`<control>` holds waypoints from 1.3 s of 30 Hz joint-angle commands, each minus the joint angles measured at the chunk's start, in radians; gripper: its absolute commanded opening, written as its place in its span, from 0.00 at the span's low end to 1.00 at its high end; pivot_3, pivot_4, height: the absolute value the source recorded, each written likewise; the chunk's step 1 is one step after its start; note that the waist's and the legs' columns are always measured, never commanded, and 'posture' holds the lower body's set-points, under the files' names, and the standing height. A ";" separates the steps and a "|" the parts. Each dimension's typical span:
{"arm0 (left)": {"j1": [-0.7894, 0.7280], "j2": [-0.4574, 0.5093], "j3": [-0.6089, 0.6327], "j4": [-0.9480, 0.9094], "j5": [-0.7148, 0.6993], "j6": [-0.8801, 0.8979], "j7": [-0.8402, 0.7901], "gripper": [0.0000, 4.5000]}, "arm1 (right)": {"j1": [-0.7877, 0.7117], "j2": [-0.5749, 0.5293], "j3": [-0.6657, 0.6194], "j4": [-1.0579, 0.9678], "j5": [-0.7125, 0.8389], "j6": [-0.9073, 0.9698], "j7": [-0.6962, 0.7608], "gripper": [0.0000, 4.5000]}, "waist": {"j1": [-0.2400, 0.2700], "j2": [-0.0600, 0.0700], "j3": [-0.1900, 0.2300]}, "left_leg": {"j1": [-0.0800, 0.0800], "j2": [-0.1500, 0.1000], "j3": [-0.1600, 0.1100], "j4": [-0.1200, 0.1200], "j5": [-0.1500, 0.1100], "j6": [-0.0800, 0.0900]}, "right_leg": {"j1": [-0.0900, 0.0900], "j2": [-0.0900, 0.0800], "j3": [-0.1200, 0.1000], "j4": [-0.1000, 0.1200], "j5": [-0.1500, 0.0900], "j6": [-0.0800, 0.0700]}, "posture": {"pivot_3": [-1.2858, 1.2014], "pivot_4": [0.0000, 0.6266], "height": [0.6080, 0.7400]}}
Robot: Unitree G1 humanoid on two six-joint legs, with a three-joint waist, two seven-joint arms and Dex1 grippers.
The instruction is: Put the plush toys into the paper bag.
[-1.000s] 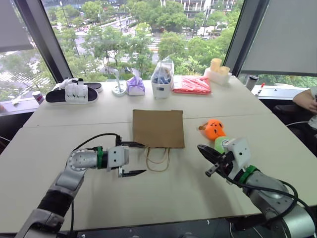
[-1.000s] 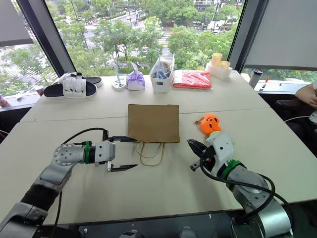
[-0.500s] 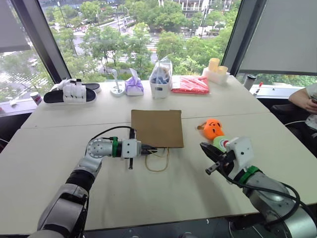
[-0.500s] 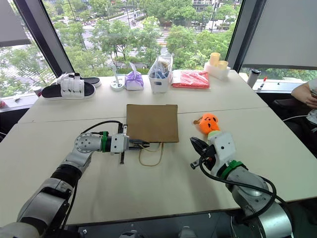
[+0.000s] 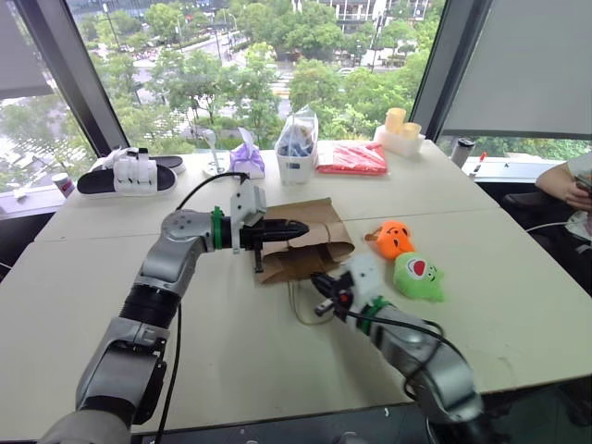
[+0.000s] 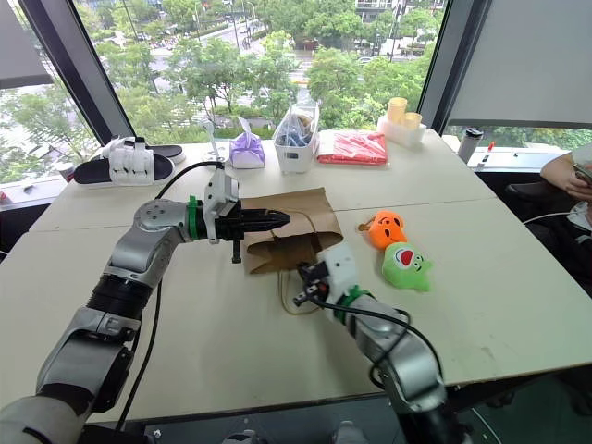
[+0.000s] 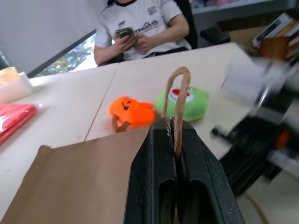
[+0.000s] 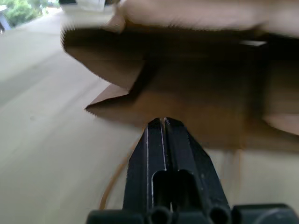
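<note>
The brown paper bag (image 5: pixel 310 242) lies mid-table with its near edge raised. My left gripper (image 5: pixel 301 226) is shut on one twisted-paper handle (image 7: pixel 176 93), holding that edge up above the table. The bag's other handle (image 5: pixel 301 305) lies as a loop on the tabletop. My right gripper (image 5: pixel 319 282) is shut with nothing in it, pointing at the bag's lifted mouth (image 8: pixel 196 93) just above the table. Right of the bag sit the plush toys: the orange one (image 5: pixel 395 239) and the green one (image 5: pixel 418 276) with a red-and-white patch, both untouched.
Along the far edge stand black-and-white slippers (image 5: pixel 127 174), a purple pouch (image 5: pixel 245 159), a white bin of plastic bags (image 5: pixel 298 153), a red packet (image 5: pixel 356 159) and pale cups (image 5: pixel 400 131). A seated person (image 7: pixel 140 28) is beyond the table's right side.
My left gripper shut on the bag's handle and rose, lifting the bag's near edge. My right gripper swung left to the bag's mouth, uncovering the green toy.
</note>
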 commanded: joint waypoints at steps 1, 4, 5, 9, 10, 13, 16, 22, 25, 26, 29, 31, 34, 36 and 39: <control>-0.030 0.008 0.049 -0.084 -0.048 0.073 0.028 0.01 | -0.104 0.053 0.005 0.176 -0.080 -0.135 -0.041 0.00 | 0.000 0.000 0.000 | 0.000 0.000 0.000 0.000 0.000 0.000 | 0.000 0.000 0.000 0.000 0.000 0.000 | 0.52 0.24 1.00; -0.036 0.004 0.071 -0.123 -0.076 0.127 0.054 0.01 | -0.172 0.093 -0.005 0.325 -0.118 -0.216 -0.063 0.00 | 0.004 0.000 0.000 | 0.000 0.000 0.000 0.000 0.000 -0.001 | 0.000 0.000 0.000 0.000 0.000 0.000 | 0.52 0.24 1.00; -0.060 -0.005 0.100 -0.124 -0.093 0.151 0.092 0.01 | -0.192 0.104 -0.004 0.376 -0.128 -0.239 -0.062 0.00 | 0.004 0.000 0.000 | 0.000 0.000 -0.001 0.000 0.000 -0.001 | 0.000 0.000 0.000 0.000 0.000 0.000 | 0.52 0.24 1.00; -0.164 -0.037 0.196 -0.092 -0.144 0.214 0.226 0.01 | -0.214 0.111 0.002 0.470 -0.166 -0.293 -0.053 0.00 | 0.005 0.000 0.000 | -0.002 -0.001 -0.001 0.000 0.001 -0.001 | -0.002 0.000 0.000 0.000 0.000 0.000 | 0.52 0.24 1.00; -0.196 -0.041 0.219 -0.074 -0.151 0.216 0.253 0.01 | -0.206 0.107 0.002 0.470 -0.171 -0.297 -0.045 0.00 | 0.005 0.000 0.000 | -0.002 -0.001 -0.001 0.000 0.001 -0.001 | -0.002 0.000 0.000 0.000 0.000 0.000 | 0.52 0.24 1.00; -0.249 -0.047 0.256 -0.044 -0.161 0.223 0.298 0.01 | -0.187 0.104 -0.002 0.462 -0.180 -0.303 -0.028 0.00 | 0.001 0.000 0.000 | -0.002 -0.001 -0.001 -0.001 0.001 -0.001 | -0.002 0.000 0.000 0.000 0.000 0.000 | 0.52 0.24 1.00; -0.258 -0.049 0.274 -0.046 -0.179 0.247 0.320 0.01 | -0.162 0.096 -0.004 0.429 -0.184 -0.296 -0.012 0.00 | -0.011 0.000 0.000 | -0.001 -0.001 -0.001 -0.001 0.001 -0.001 | -0.002 0.000 0.000 0.001 0.000 0.000 | 0.52 0.24 1.00; -0.044 -0.060 0.198 -0.202 -0.158 0.260 0.307 0.01 | -0.120 0.064 -0.018 0.257 -0.174 -0.217 0.024 0.00 | -0.021 0.000 0.000 | -0.001 -0.001 -0.001 -0.001 0.001 -0.002 | -0.003 0.000 0.001 0.002 0.000 0.000 | 0.52 0.24 1.00; 0.052 -0.072 0.173 -0.238 -0.133 0.228 0.325 0.01 | -0.098 0.024 -0.046 0.076 -0.140 -0.106 0.061 0.00 | -0.017 0.000 0.000 | -0.002 -0.001 -0.001 -0.001 0.001 -0.003 | -0.005 0.000 0.001 0.007 0.000 0.000 | 0.52 0.24 1.00; 0.077 -0.075 0.163 -0.245 -0.119 0.210 0.331 0.01 | -0.088 0.008 -0.057 0.012 -0.127 -0.063 0.073 0.00 | -0.016 0.000 0.000 | -0.002 -0.001 -0.001 -0.001 0.002 -0.003 | -0.005 0.000 0.001 0.007 0.000 0.000 | 0.52 0.24 1.00; 0.106 -0.100 0.173 -0.266 -0.117 0.208 0.380 0.01 | -0.025 -0.080 -0.126 -0.244 -0.050 0.113 0.124 0.00 | -0.002 0.000 0.000 | -0.002 -0.001 -0.001 0.000 0.002 -0.003 | -0.005 -0.001 0.001 0.007 0.000 0.000 | 0.52 0.24 1.00; 0.112 -0.111 0.179 -0.279 -0.123 0.209 0.400 0.01 | 0.014 -0.127 -0.181 -0.366 0.003 0.209 0.140 0.00 | 0.009 0.000 0.000 | -0.002 -0.001 -0.001 0.001 0.002 -0.003 | -0.004 -0.001 0.001 0.006 0.000 0.000 | 0.52 0.24 1.00; 0.111 -0.124 0.193 -0.278 -0.126 0.203 0.436 0.00 | 0.111 -0.240 -0.352 -0.541 0.080 0.359 0.174 0.31 | 0.018 0.000 0.000 | -0.002 -0.001 -0.001 0.001 0.002 -0.003 | -0.003 -0.001 0.001 0.005 0.000 0.000 | 0.52 0.24 1.00; 0.114 -0.129 0.194 -0.284 -0.129 0.204 0.445 0.00 | 0.160 -0.301 -0.439 -0.590 0.102 0.412 0.182 0.53 | 0.016 0.000 0.000 | -0.002 -0.001 -0.001 0.002 0.002 -0.003 | -0.002 -0.001 0.000 0.003 0.000 0.000 | 0.52 0.24 1.00; 0.120 -0.139 0.188 -0.302 -0.134 0.207 0.455 0.00 | 0.221 -0.351 -0.521 -0.592 0.107 0.440 0.172 0.87 | 0.011 0.000 0.000 | -0.002 -0.001 0.000 0.001 0.002 -0.003 | -0.001 -0.001 0.000 0.000 0.000 0.000 | 0.52 0.24 1.00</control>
